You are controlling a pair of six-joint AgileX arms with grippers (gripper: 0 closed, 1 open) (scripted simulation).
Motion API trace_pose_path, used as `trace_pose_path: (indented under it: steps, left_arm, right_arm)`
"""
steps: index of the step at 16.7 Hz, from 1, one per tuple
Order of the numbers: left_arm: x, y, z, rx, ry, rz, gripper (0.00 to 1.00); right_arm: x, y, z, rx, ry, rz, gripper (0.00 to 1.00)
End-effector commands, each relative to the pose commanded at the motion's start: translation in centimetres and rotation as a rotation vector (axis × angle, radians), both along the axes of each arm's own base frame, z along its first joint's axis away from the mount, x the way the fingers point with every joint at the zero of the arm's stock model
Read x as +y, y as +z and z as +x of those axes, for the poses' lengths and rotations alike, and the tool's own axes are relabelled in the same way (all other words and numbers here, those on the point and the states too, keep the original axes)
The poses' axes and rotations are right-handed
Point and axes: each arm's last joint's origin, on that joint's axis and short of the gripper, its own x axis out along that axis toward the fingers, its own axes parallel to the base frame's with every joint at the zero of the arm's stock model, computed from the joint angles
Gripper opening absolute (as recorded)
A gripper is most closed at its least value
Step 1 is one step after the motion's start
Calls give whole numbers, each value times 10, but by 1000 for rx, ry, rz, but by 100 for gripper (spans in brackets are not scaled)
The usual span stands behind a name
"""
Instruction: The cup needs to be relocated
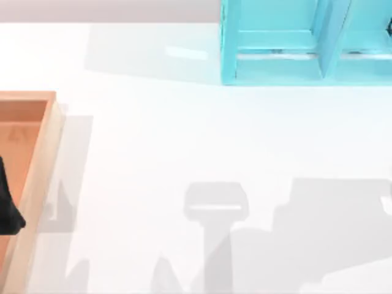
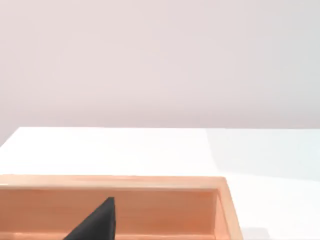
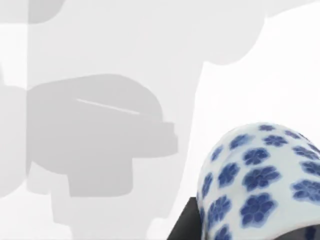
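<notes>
One cup (image 3: 260, 180) is on record, seen in the right wrist view — white with blue flower prints, its rounded wall close under the camera, with a dark finger (image 3: 186, 224) of the right gripper lying against its side. Contact is visible on that one side only; whether the fingers are clamped on the cup cannot be told. The white table (image 1: 184, 135) lies behind it, marked with grey shadows of the arms.

Handling judgement: the cup looks like glazed porcelain — stiff, light, smooth enough to slip, and likely to chip if dropped or knocked. A hold across the straight wall, around mid-height, with both pads square to the side, seems the safest; pinching the rim would be riskier.

The left gripper (image 1: 7, 205) sits at the top view's left edge, over one wooden tray (image 1: 43, 159). In the left wrist view a single dark fingertip (image 2: 97, 222) shows against the tray's inner wall (image 2: 165, 207); its state cannot be told either.

Count: one cup, one wooden tray, one turquoise shelf unit (image 1: 275, 67) at the far side of the table, towards the right, with at least two compartments showing.
</notes>
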Motion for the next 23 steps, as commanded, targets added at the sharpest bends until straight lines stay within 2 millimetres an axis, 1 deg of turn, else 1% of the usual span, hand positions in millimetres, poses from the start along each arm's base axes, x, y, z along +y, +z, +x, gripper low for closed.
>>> trace_pose_path:
  steps: [1, 3, 9, 10, 14, 23]
  left_arm:
    - [0, 0, 0, 0, 0, 0, 100]
    - [0, 0, 0, 0, 0, 0, 100]
    - [0, 0, 0, 0, 0, 0, 100]
    - [0, 0, 0, 0, 0, 0, 100]
    - [0, 0, 0, 0, 0, 0, 100]
    - [0, 0, 0, 0, 0, 0, 100]
  right_arm:
    - [0, -1, 0, 1, -1, 0, 0]
    - [-1, -11, 0, 5, -4, 1, 0]
    - [-1, -60, -1, -2, -1, 0, 0]
    - [0, -64, -1, 1, -1, 1, 0]
    - [0, -65, -1, 1, -1, 1, 0]
    - [0, -65, -1, 1, -1, 1, 68]
